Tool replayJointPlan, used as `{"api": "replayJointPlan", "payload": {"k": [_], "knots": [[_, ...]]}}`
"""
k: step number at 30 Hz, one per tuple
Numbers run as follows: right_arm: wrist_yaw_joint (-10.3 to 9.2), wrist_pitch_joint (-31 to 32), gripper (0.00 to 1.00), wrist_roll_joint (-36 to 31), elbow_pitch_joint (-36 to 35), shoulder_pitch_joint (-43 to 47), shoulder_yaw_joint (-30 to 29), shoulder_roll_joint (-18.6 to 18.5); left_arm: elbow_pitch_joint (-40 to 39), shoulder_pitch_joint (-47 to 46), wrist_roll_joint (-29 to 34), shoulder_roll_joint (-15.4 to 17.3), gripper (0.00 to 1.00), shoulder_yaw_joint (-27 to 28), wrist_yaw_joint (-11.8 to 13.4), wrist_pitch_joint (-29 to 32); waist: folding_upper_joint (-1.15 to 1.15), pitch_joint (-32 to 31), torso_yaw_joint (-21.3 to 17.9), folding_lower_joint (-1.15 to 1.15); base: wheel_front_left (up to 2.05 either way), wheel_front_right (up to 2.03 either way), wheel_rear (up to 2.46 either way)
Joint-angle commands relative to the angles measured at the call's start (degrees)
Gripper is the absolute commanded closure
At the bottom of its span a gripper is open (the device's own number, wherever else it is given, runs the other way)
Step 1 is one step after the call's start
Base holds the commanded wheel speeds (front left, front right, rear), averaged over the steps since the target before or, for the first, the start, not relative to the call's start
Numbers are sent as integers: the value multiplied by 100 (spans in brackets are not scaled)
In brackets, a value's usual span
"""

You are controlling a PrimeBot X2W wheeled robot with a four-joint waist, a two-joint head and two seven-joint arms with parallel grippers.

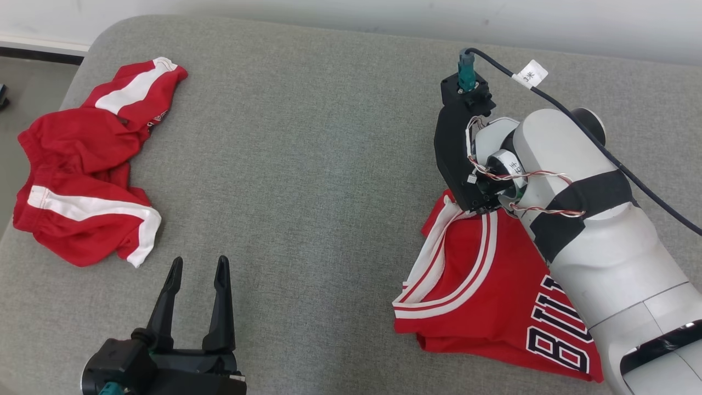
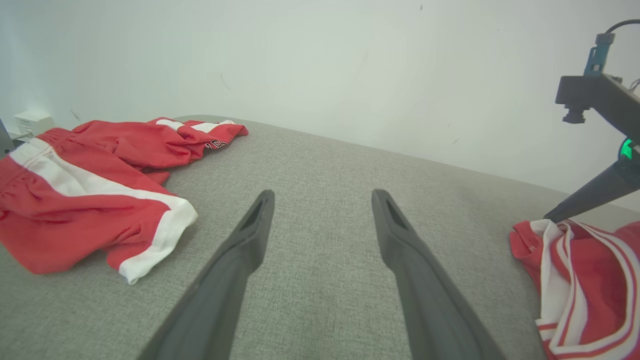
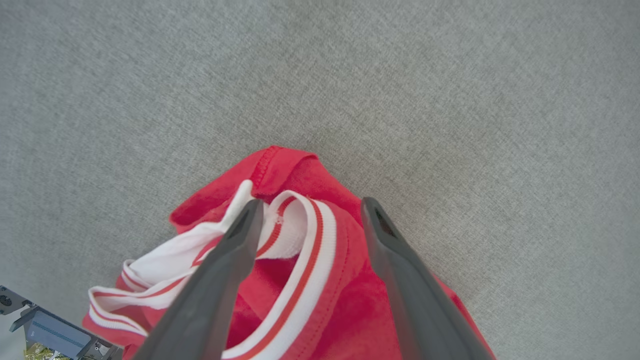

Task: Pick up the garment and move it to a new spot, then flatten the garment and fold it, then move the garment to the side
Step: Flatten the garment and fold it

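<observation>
Since soft red jersey (image 1: 482,291) with white-striped trim lies folded at right of grey fabric cushion (image 1: 307,164), we expect light, limp handling; pinch through stacked layers at edge. Right gripper (image 3: 311,206) spread wide over shoulder strap (image 3: 280,167), holding nothing; left gripper (image 1: 199,260) wide, empty.

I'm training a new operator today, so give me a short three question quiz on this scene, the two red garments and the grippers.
1. Fill in: the red shorts lie on the robot's ____ side of the grey surface.
2. True or false: the left gripper is shut on the shorts.
3. What lies directly under the right gripper? A) the shorts B) the red jersey C) bare surface

Key: 1 left. 2 false, its fingers stand open over bare surface, apart from the shorts. 3 B, with the fingers open over the jersey's white-trimmed strap.
</observation>
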Motion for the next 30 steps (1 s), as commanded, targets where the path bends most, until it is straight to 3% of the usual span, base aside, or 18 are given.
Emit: {"api": "replayJointPlan", "payload": {"k": [1,26,27,28,29,30], "knots": [[-14,24,0,-45,25,53,27,-30,1,49,17,1,0,-10,6,-16,0,-1,12,0,0,0,0],[-14,235,0,-184,-66,120,18,-209,-28,21,-21,1,0,-6,6,-16,0,59,22,0,0,0,0],[-14,238,13,-171,-78,127,33,-211,-27,4,-24,1,0,-7,6,-16,0,70,28,0,0,0,0],[-14,251,75,-150,-92,129,62,-214,-23,-8,-26,0,0,-7,6,-16,0,81,33,0,0,0,0],[-14,257,100,-127,-115,121,93,-221,-21,-18,-29,1,0,-3,6,-16,0,92,38,0,0,0,0],[-14,259,100,-96,-150,119,120,-224,-18,-24,-31,1,0,3,6,-16,0,98,42,0,0,0,0]]}}
